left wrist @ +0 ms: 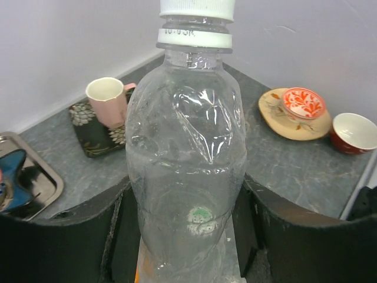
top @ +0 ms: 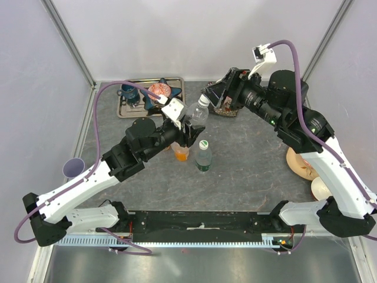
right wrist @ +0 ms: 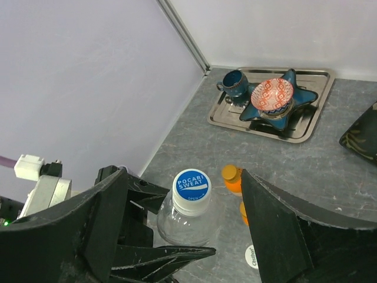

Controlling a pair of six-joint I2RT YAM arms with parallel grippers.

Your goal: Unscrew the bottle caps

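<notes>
Left hand (left wrist: 185, 236) grips clear bottle (left wrist: 185, 135); right hand (right wrist: 184, 174) spread above blue cap (right wrist: 191, 186).

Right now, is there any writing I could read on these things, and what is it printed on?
"POCARI SWEAT": on the blue cap of the clear bottle.
Smaller line under it on the same cap: "OPEN".
Script on the white cap lower down: too blurred to read.
Raised marks on the clear bottle's neck, in the left wrist view: too blurred to read.
</notes>
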